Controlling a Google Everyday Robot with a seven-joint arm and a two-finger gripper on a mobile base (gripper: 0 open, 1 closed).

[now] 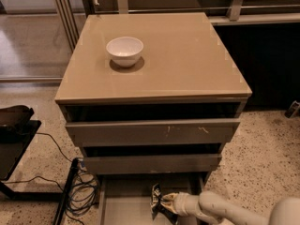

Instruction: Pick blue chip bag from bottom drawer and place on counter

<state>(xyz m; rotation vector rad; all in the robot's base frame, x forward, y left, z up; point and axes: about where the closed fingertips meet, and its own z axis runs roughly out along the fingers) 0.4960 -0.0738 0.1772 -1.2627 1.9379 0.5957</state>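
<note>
The gripper (161, 207) sat inside the open bottom drawer (125, 206), against the blue chip bag (155, 196); it had clamped the bag. The bag's pale markings were too small to read. The white arm (213, 208) reached in nearly level from the lower right. The dark, crinkled bag stood upright in the drawer, below the counter (187, 55).

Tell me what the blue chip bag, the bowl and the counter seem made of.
Blue chip bag: probably foil or plastic film, dark and crinkled, at the gripper in the bottom drawer. Bowl: likely glazed ceramic, white and smooth. Counter: matte beige laminate or board, judging by the lack of clear reflections.
</note>
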